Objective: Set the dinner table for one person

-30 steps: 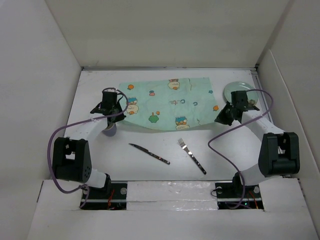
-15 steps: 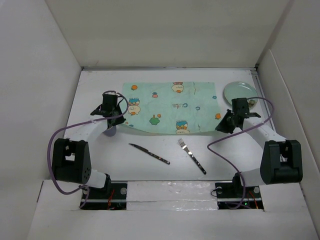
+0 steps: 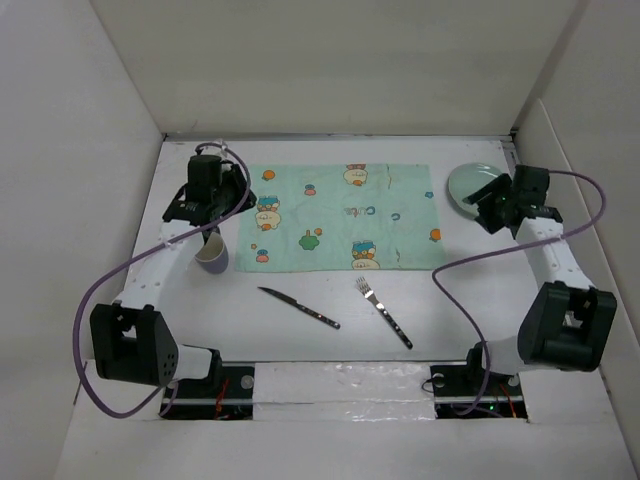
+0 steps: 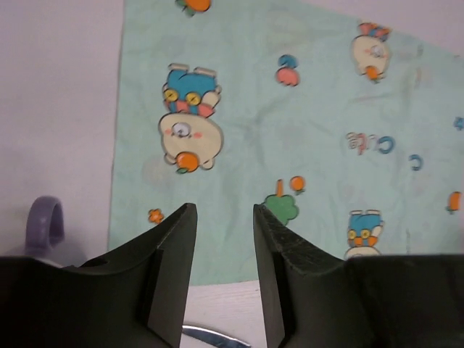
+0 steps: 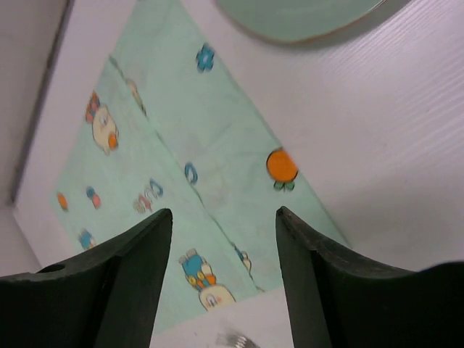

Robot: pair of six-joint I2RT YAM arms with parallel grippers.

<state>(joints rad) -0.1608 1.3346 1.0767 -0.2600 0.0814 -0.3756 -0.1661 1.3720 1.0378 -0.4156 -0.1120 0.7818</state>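
Placemat [image 3: 335, 217] flat, middle of dinner table [image 3: 470, 300]. Plate [image 3: 478, 183] far right, off mat, just ahead of right gripper [image 5: 223, 214], which is wide and empty; right arm nearer. Left gripper [image 4: 223, 210] narrow gap, empty, near mat's left edge, cup [image 3: 212, 253] beside.

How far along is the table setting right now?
Done: the green placemat lies flat on the dinner table. In hand: nothing; the left gripper and right gripper are both open. Left: the plate at the mat's right, the purple cup at its left, and the knife and fork in front all sit off the mat.
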